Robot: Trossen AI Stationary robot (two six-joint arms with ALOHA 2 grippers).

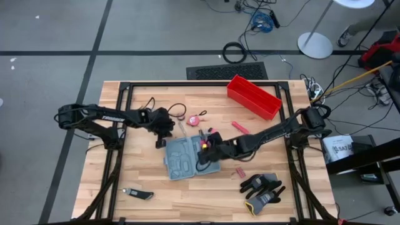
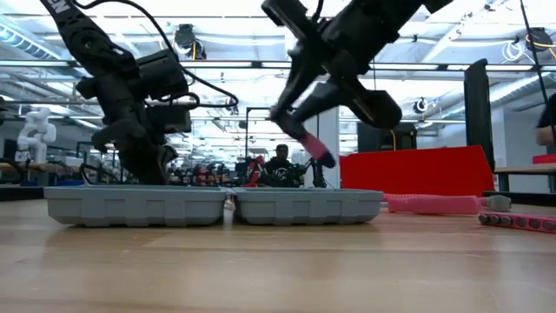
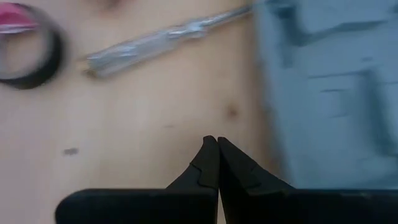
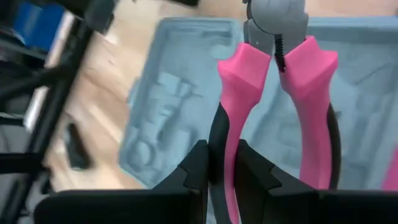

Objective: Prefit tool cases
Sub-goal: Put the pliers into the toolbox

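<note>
The grey-blue tool case (image 1: 184, 157) lies open and flat on the wooden table, its moulded slots up (image 4: 180, 93). My right gripper (image 1: 206, 149) hangs over the case's right half, shut on pink-handled pliers (image 4: 277, 74). My left gripper (image 1: 167, 132) is shut and holds nothing. It points down at bare wood just off the case's far left edge (image 3: 217, 146). A clear-handled screwdriver (image 3: 155, 40) lies on the wood beyond it. My right gripper pinches one pink handle of the pliers (image 4: 229, 134) between its two fingers. The other handle (image 4: 314, 93) stands free beside them. The pliers run forward along the fingers, grey head (image 4: 277, 18) away from the wrist. They hang slanted, clear above the case (image 2: 314, 148).
A red bin (image 1: 253, 95) stands at the far right. Black gloves (image 1: 262, 187) lie near the front right. A pink tool (image 1: 240, 127), a pink tape measure (image 1: 195, 119), a small red strip of bits (image 1: 239, 172) and a utility knife (image 1: 139, 194) lie around the case.
</note>
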